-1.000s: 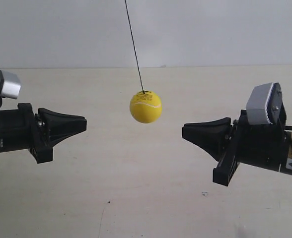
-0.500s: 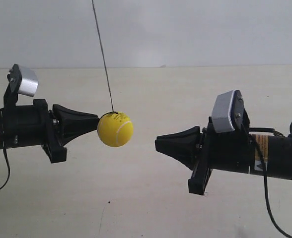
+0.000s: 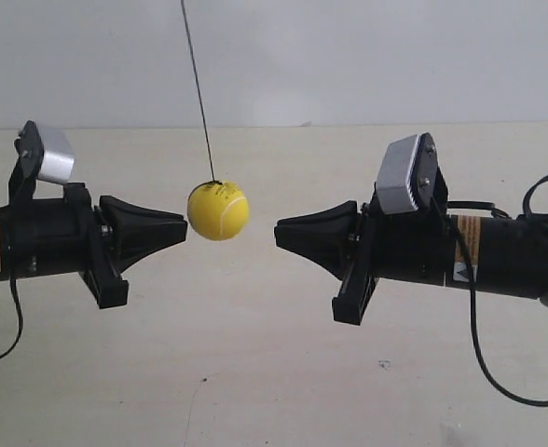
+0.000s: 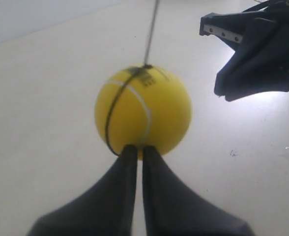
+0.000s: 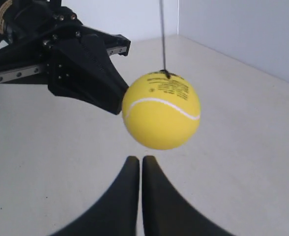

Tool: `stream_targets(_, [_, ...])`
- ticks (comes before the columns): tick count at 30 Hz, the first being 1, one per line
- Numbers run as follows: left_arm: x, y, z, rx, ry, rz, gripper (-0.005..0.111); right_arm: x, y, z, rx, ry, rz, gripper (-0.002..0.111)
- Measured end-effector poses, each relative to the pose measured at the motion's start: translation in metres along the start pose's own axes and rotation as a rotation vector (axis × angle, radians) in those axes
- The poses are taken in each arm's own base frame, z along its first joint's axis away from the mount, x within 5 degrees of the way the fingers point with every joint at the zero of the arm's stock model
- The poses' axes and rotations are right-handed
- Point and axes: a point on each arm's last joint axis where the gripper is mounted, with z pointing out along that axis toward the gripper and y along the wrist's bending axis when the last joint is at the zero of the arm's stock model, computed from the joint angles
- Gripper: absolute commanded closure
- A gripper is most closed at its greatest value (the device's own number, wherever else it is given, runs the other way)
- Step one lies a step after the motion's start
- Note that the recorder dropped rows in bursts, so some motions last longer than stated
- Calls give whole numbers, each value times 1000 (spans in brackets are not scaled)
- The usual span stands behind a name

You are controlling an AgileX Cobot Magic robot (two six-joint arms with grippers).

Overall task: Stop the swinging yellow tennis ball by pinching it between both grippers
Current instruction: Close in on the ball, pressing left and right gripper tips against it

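The left gripper [image 3: 183, 229], mid-left in the exterior view, has its jaws closed on nothing and its tip just beside the ball [image 3: 218, 210] at centre. The right gripper [image 3: 278, 231], likewise closed, stands apart at mid-right. The ball is probably light and round enough to roll off the tips, so it wants pressing at opposite mid-height points, below its string [image 3: 198, 88].

right gripper [image 3: 276, 230] advanced toward yellow tennis ball [image 3: 218, 211] | ball rose slightly | gap narrowed

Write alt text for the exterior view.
A yellow tennis ball hangs on a dark string between two black claws facing each other. The left claw has its tip at the ball; the right claw stands clear of it.
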Motion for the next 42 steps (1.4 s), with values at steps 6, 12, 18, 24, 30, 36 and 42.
stream_targets(6, [11, 5, 5, -13, 14, -20, 102, -5, -5, 4, 0, -2, -18, 108])
stream_targets(12, [13, 6, 6, -20, 15, -10, 102, -7, -8, 5, 11, 12, -20, 108])
stream_targets(18, [17, 9, 6, -55, 64, -39, 102, -5, -8, 5, 9, 30, -22, 108])
stream_targets(24, [5, 10, -3, -122, 88, -13, 102, -3, -9, 5, 22, 58, -23, 108])
stream_targets(30, [-5, 2, -5, -55, 33, 8, 102, -5, 6, 19, -44, 58, -35, 108])
stream_targets(36, [-5, 1, -5, -47, 29, 33, 102, -6, 11, 26, -64, 71, -63, 108])
stream_targets(42, [-7, 4, -5, -78, 8, 59, 102, -5, 3, 28, 5, 96, -89, 108])
